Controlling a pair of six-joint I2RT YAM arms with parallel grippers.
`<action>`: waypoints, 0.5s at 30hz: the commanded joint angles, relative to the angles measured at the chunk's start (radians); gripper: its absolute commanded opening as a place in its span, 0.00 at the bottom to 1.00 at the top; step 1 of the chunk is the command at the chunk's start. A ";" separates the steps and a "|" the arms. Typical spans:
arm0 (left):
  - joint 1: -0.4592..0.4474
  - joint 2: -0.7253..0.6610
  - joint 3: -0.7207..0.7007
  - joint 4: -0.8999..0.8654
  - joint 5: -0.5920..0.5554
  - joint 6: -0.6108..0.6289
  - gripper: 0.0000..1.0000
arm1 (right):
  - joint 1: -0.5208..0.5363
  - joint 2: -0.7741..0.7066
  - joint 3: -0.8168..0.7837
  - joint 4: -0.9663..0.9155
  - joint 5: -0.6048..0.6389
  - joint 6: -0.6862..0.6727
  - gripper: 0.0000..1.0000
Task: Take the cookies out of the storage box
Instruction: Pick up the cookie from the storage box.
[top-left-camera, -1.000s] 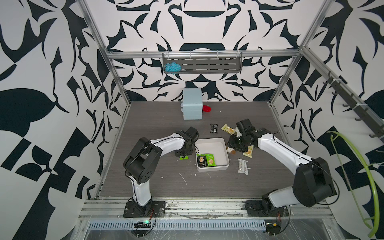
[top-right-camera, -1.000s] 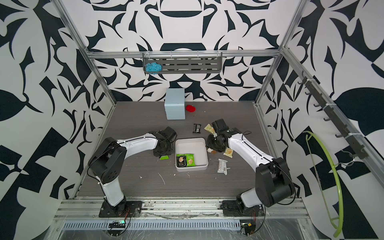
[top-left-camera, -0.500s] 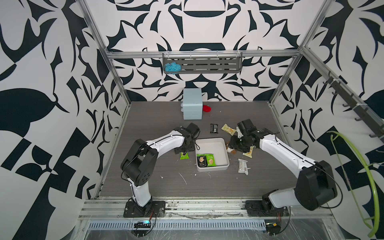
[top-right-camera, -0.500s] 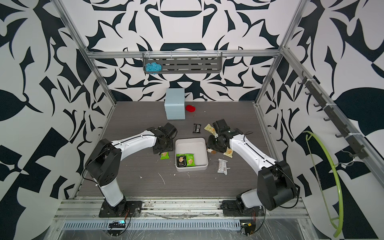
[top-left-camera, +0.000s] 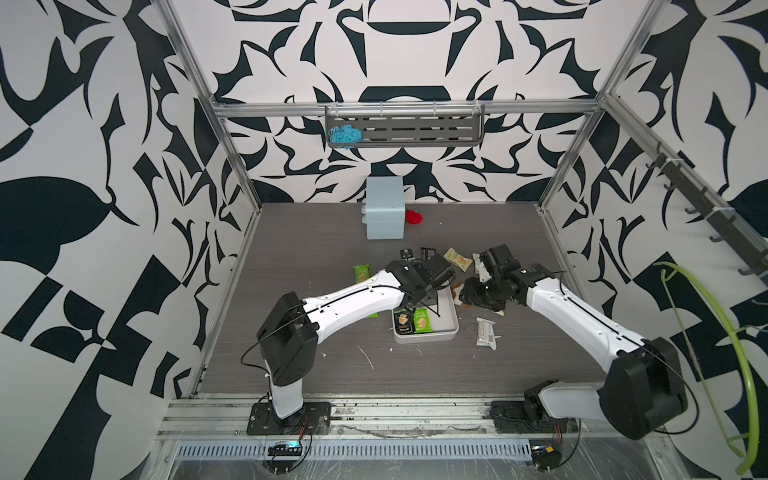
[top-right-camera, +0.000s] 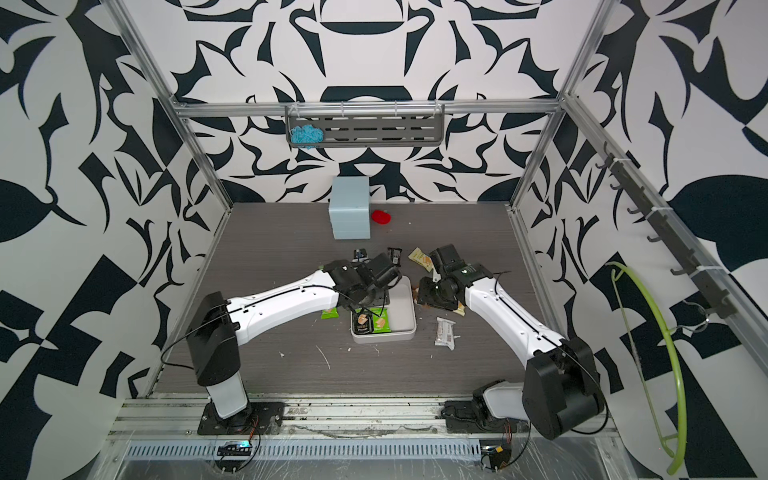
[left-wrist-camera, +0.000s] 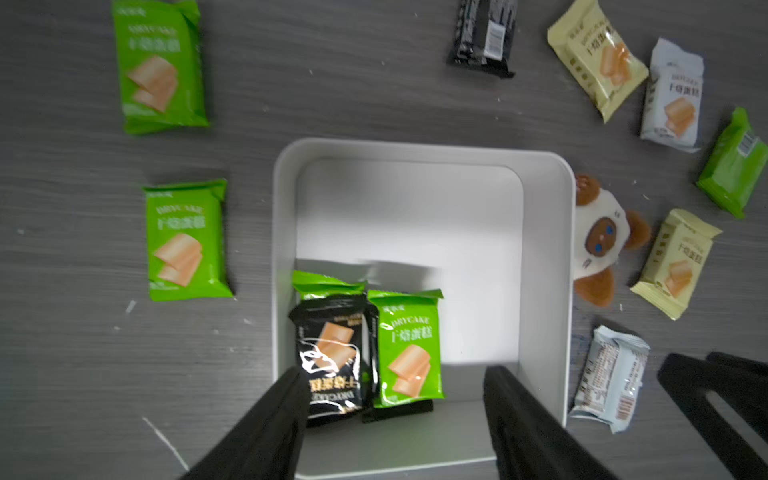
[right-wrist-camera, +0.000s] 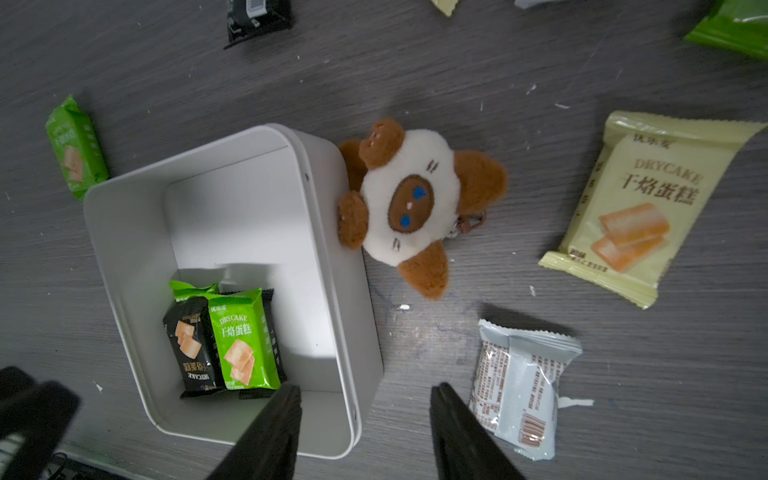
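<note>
To your left, two glossy green foil packets (left-wrist-camera: 160, 66) lie flat on the dark wood-grain table (left-wrist-camera: 62, 374). The storage box (left-wrist-camera: 415, 147), smooth white plastic with rounded corners, sits mid-table. The cookies (left-wrist-camera: 332, 357) in it, black and green wrappers overlapping, crowd its near left corner. Your left gripper (left-wrist-camera: 395, 374) hovers above them, jaws apart and empty. A fuzzy brown-and-white plush toy (right-wrist-camera: 399, 195) touches the box's outer wall. Only the right wrist view shows it whole. Your right gripper (right-wrist-camera: 365, 390) hangs beside a crinkled grey-white packet (right-wrist-camera: 519, 386), jaws spread, holding nothing.
</note>
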 joint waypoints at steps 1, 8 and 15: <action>-0.042 0.079 0.034 -0.060 0.006 -0.107 0.74 | -0.011 -0.047 -0.010 -0.008 0.012 -0.026 0.56; -0.062 0.147 0.053 -0.099 0.033 -0.212 0.74 | -0.038 -0.081 -0.057 0.005 -0.032 -0.027 0.56; -0.060 0.200 0.049 -0.065 0.084 -0.221 0.74 | -0.044 -0.109 -0.086 0.005 -0.033 -0.049 0.56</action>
